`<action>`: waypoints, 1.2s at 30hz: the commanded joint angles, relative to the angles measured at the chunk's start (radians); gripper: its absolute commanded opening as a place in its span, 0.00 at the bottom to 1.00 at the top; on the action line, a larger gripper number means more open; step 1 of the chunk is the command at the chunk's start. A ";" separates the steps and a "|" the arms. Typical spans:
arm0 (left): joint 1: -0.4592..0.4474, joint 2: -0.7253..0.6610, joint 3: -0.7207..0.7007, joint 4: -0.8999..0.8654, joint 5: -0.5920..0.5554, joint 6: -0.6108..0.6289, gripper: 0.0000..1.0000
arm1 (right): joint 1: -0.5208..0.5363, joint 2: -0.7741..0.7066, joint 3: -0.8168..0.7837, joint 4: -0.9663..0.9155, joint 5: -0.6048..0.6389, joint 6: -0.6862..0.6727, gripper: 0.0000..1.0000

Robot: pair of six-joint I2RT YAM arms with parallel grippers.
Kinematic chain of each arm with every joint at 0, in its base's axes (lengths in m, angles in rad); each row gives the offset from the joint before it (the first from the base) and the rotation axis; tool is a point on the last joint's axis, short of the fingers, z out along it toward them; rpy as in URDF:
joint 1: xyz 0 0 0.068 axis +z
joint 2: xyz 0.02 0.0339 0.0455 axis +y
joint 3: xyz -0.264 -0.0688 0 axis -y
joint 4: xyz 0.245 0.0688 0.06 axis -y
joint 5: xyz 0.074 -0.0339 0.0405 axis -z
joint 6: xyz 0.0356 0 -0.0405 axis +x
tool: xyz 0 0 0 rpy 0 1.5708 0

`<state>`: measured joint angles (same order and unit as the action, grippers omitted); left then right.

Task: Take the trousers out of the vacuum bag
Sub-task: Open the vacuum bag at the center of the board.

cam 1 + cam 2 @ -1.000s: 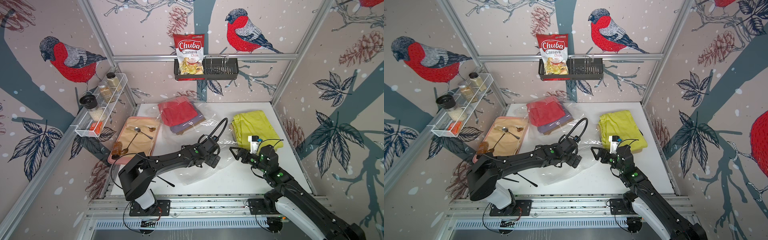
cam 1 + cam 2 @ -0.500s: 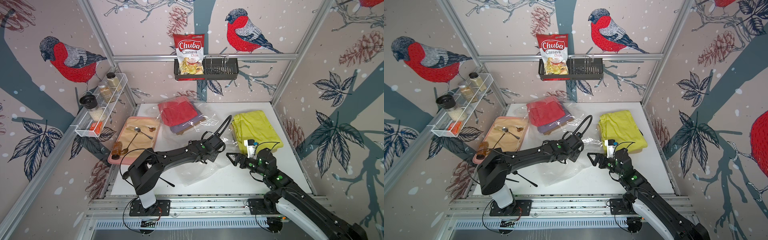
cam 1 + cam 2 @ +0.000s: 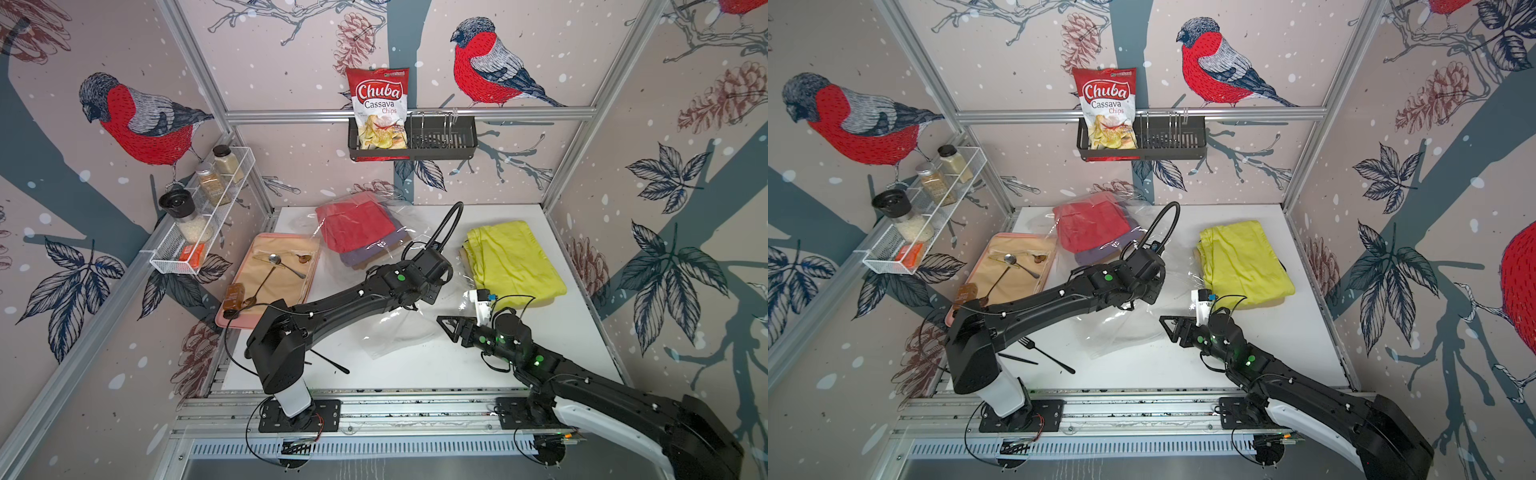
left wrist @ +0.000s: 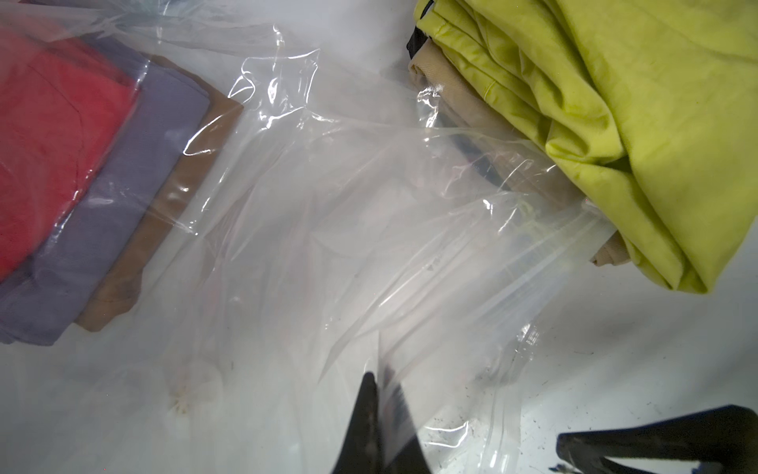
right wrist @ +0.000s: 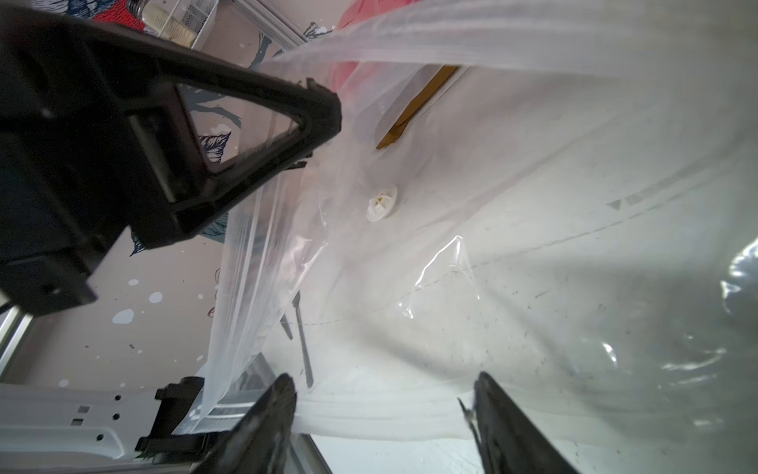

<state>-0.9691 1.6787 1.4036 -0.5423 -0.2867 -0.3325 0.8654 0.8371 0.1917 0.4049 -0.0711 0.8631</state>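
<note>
In both top views you see the vacuum bag (image 3: 399, 328) lying across the middle of the bench (image 3: 582, 324). Its far end holds the red trousers (image 3: 353, 226) on top of the purple trousers (image 3: 376, 251), near the pink tray (image 3: 286, 237). The yellow-green trousers (image 3: 515, 259) lie outside the bag on the right side of the bench. Your left arm (image 3: 345, 301) reaches over the bag, and its wrist blocks your sight of what lies under it. The right pincer (image 3: 448, 326) sits low at the bag's near right edge. In the left wrist view the left pincer (image 4: 379, 427) is closed on a fold of the bag's clear film. The red, purple and brown trousers (image 4: 164, 205) are stacked inside the plastic, and the yellow-green pair lies clear of it. In the right wrist view the right pincer stands open, its fingers (image 5: 266, 418) apart on either side of the bag's white zip strip (image 5: 369, 414); you cannot tell whether they touch it. The round white valve (image 5: 381, 203) shows beyond, and the left pincer pinches the film above it.
</note>
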 commanded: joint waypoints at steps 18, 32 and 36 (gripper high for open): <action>0.032 -0.087 0.071 -0.039 -0.028 -0.003 0.00 | 0.155 0.700 0.266 0.573 0.139 0.151 0.40; 0.032 -0.160 0.059 -0.006 0.041 -0.021 0.00 | 0.118 0.950 0.411 0.722 0.086 0.292 0.37; -0.001 -0.180 0.057 0.005 0.051 -0.033 0.00 | 0.090 0.996 0.455 0.752 0.082 0.334 0.36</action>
<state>-0.9501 1.5131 1.4605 -0.5743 -0.2630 -0.3447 0.9668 1.8141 0.6231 1.0840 0.0254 1.1473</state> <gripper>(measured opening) 0.056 0.363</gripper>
